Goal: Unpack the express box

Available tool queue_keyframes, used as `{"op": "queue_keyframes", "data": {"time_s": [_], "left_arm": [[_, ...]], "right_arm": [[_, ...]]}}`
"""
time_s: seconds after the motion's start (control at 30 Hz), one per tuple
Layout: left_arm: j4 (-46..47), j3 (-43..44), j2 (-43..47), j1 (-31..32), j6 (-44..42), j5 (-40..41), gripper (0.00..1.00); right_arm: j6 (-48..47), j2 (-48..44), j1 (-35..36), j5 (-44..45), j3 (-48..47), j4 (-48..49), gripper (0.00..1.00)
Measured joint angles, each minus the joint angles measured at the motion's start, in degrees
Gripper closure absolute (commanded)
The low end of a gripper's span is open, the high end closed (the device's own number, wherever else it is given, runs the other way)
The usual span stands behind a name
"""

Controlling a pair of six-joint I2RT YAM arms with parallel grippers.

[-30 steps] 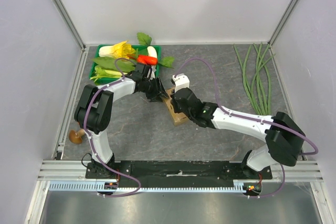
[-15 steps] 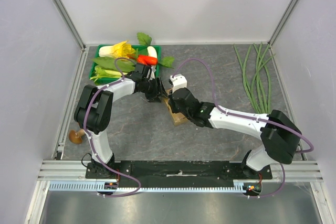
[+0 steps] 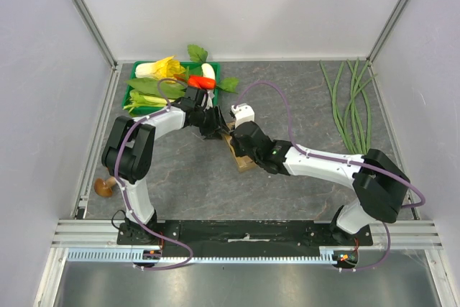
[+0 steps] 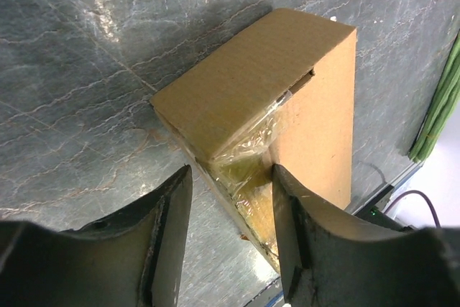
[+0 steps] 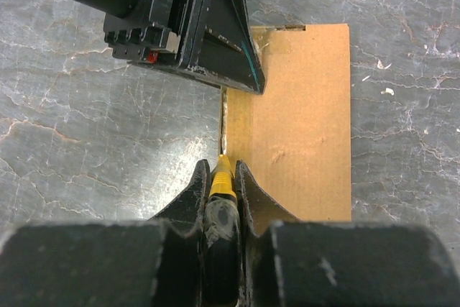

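Observation:
The express box (image 3: pixel 243 156) is a small brown cardboard box lying on the grey table between the two arms. In the left wrist view the box (image 4: pixel 273 84) has clear tape over its near end. My left gripper (image 4: pixel 230 177) is open, its fingers straddling that taped end; it also shows in the top view (image 3: pixel 215 126). My right gripper (image 5: pixel 223 170) is shut on a yellow-and-black cutter (image 5: pixel 221 177). The cutter's tip rests at the seam along the left edge of the box (image 5: pixel 309 120). The right gripper (image 3: pixel 241 145) sits over the box in the top view.
A green tray (image 3: pixel 134 93) of vegetables stands at the back left, just behind the left gripper. Long green beans (image 3: pixel 352 106) lie at the right. A brown mushroom (image 3: pixel 104 187) lies by the left wall. White walls enclose the table on three sides.
My right arm has shifted slightly left with the cutter. The left arm and the box have stayed put.

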State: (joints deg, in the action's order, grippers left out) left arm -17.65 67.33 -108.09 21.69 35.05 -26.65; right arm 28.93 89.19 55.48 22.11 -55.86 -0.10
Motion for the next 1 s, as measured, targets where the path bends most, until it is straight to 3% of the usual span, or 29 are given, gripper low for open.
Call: {"op": "queue_keyframes", "data": {"time_s": [1.0], "left_arm": [[-0.5, 1.4, -1.2, 0.2, -0.2, -1.1, 0.5]], "right_arm": [[2.3, -8.6, 0.6, -4.5, 3.8, -10.6, 1.0]]}}
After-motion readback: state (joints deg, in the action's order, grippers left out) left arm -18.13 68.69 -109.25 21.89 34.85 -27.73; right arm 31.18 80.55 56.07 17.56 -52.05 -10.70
